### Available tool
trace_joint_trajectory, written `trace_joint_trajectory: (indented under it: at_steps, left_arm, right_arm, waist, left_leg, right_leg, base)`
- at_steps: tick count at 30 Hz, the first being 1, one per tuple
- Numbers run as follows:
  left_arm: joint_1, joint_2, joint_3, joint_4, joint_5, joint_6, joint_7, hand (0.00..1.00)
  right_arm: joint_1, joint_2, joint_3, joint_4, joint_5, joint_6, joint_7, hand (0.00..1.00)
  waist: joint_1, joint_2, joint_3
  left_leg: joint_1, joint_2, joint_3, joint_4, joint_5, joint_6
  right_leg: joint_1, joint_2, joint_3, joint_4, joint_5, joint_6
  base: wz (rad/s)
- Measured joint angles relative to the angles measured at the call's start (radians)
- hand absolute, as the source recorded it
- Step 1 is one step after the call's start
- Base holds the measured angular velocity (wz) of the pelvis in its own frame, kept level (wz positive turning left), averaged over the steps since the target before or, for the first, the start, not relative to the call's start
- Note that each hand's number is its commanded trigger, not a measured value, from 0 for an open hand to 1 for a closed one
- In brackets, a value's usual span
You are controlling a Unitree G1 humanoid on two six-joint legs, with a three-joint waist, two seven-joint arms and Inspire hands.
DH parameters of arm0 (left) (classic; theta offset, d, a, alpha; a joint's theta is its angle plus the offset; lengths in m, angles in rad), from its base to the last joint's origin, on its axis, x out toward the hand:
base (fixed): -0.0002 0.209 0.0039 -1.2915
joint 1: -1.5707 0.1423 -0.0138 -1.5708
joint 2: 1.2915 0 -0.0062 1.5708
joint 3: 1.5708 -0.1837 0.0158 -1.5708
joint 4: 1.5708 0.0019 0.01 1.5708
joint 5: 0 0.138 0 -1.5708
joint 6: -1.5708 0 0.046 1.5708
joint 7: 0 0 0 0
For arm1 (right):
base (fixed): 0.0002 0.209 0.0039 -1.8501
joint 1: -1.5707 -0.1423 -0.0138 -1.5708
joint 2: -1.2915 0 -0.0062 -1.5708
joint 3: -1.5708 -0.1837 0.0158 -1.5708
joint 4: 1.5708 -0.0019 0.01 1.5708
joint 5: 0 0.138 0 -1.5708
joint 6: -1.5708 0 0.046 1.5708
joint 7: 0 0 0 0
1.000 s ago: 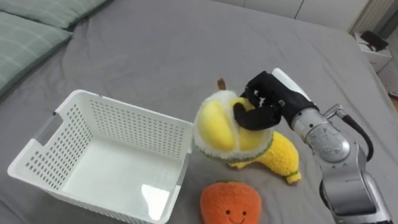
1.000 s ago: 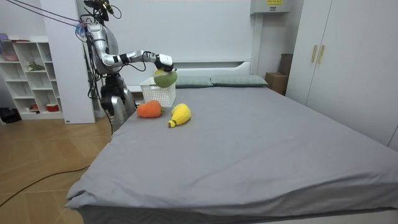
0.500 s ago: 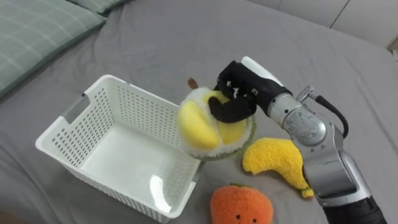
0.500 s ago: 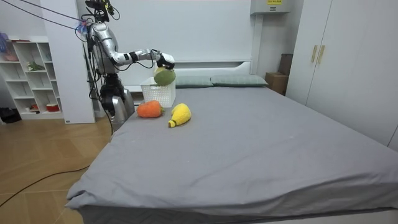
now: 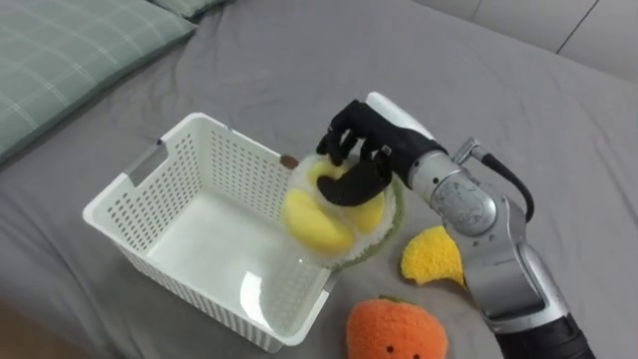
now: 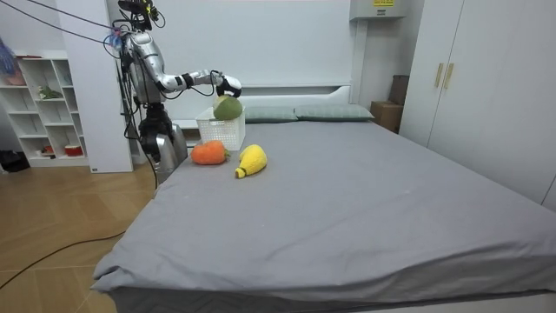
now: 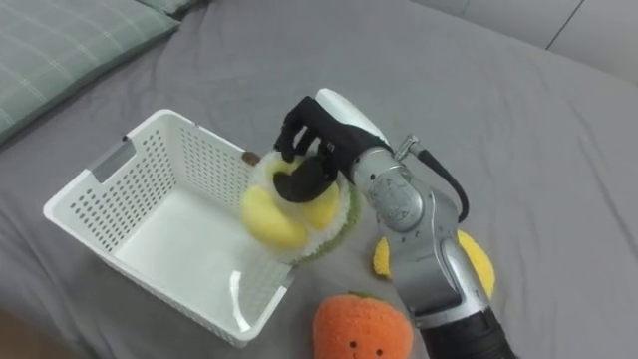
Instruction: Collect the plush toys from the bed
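**While plush hangs over basket rim, hand hasn't let go**

Since a second ago, when it hung over the grey bed [image 5: 249, 70] right of the white lattice basket [image 5: 234, 170], the yellow-green plush fruit [image 5: 314, 214] has been carried left. It's now over the basket's far-right corner, partly inside the rim. First toy nearly collected (a release should drop it in). Orange smiley plush [image 5: 394, 331] and yellow plush [image 5: 434, 259] lie on the sheet just right of the basket, still to collect. Right hand [image 5: 364, 160] clasps the fruit from above, fingers and thumb curled round it.
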Motion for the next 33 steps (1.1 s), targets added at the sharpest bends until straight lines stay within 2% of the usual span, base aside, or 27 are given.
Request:
trace_joint_trajectory:
  at_steps: [26, 29, 33]
  left_arm:
    - [0.005, 0.000, -0.005, 0.000, 0.001, 0.000, 0.018, 0.00]
    - [0.004, -0.001, -0.004, 0.000, 0.001, -0.001, 0.012, 0.00]
    - [0.002, -0.002, -0.017, 0.000, 0.000, -0.010, 0.013, 0.00]
  right_arm:
    - [0.000, -0.001, 0.018, 0.041, 0.053, -0.039, -0.085, 0.00]
    - [0.003, -0.002, 0.015, 0.046, 0.106, -0.042, -0.110, 0.00]
    - [0.004, -0.002, 0.015, 0.045, 0.263, -0.053, -0.143, 0.00]
  waist:
    - [-0.003, 0.002, 0.0015]
    - [-0.005, 0.003, 0.0021]
    - [-0.012, 0.013, 0.0058]
  left_leg:
    - [-0.013, -0.003, -0.006, 0.002, 0.002, 0.002]
    - [-0.009, -0.004, -0.005, 0.002, 0.003, 0.003]
    - [-0.005, -0.005, -0.003, 0.000, 0.004, 0.004]
  right_leg:
    - [-0.005, -0.004, -0.010, -0.001, 0.001, 0.001]
    - [-0.003, -0.005, -0.011, -0.001, 0.001, 0.001]
    - [0.001, -0.005, -0.001, 0.000, 0.001, 0.002]
  base:
    - [0.00]
    - [0.00]
    - [-0.03]
